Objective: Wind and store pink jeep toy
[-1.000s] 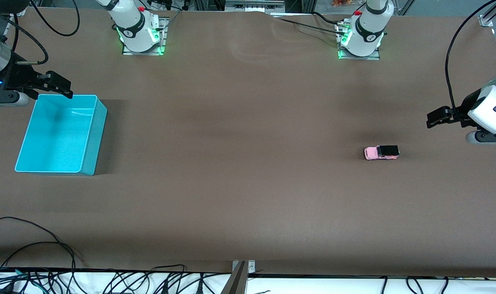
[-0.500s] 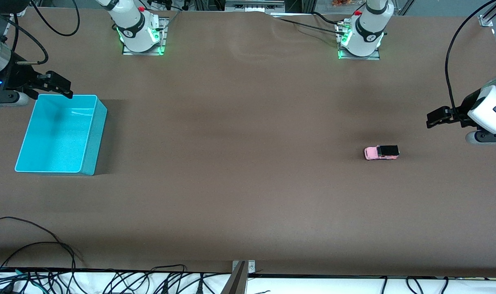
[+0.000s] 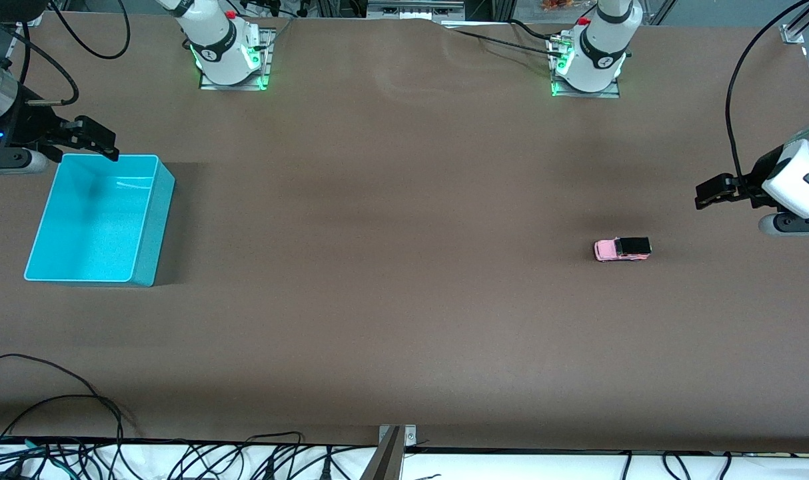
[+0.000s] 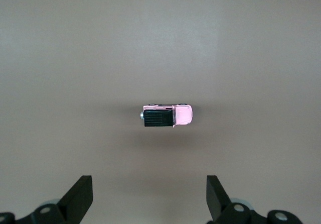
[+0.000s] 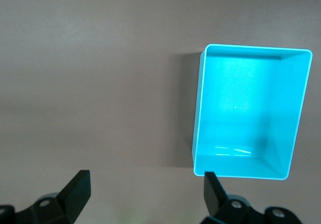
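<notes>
The pink jeep toy (image 3: pixel 622 249) stands on its wheels on the brown table, toward the left arm's end, with a black roof and rear. My left gripper (image 3: pixel 710 192) hangs open and empty over the table, apart from the jeep and closer to the table's end. In the left wrist view the jeep (image 4: pixel 166 116) lies well ahead of the open gripper (image 4: pixel 149 200). My right gripper (image 3: pixel 96 141) hovers open and empty over the corner of the turquoise bin (image 3: pixel 156 227). In the right wrist view the bin (image 5: pixel 199 108) is empty, beside the open gripper (image 5: pixel 148 194).
Both arm bases (image 3: pixel 228 50) (image 3: pixel 591 57) stand at the table's edge farthest from the front camera. Black cables (image 3: pixel 78 453) and a metal bracket (image 3: pixel 394 443) run along the nearest edge. Bare brown table lies between bin and jeep.
</notes>
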Available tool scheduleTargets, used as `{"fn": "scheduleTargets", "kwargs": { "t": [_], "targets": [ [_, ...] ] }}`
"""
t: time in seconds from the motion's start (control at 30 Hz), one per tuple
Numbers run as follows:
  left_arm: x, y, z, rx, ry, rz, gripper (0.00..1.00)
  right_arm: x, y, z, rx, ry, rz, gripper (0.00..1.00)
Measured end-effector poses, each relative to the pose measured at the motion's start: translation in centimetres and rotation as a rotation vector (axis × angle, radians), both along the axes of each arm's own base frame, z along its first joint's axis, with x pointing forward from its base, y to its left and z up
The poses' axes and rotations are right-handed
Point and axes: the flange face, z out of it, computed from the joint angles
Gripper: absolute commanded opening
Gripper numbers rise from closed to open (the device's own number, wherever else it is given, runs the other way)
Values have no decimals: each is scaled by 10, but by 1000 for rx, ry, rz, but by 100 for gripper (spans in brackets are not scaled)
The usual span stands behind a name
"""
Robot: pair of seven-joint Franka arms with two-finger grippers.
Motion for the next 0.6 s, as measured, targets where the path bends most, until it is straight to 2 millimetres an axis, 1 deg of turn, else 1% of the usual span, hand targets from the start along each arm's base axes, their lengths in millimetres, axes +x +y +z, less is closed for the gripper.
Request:
{"fn": "scheduleTargets", "kwargs": {
  "t": [0.33, 0.47, 0.6],
  "targets": [
    [0, -2, 0, 1, 2, 12, 100, 0, 0, 0, 0, 0, 0, 100],
    [0, -2, -2, 9, 2, 97, 100, 0, 0, 0, 0, 0, 0, 100],
    [0, -1, -9, 21, 12, 210, 100, 0, 0, 0, 0, 0, 0, 100]
  ]
}}
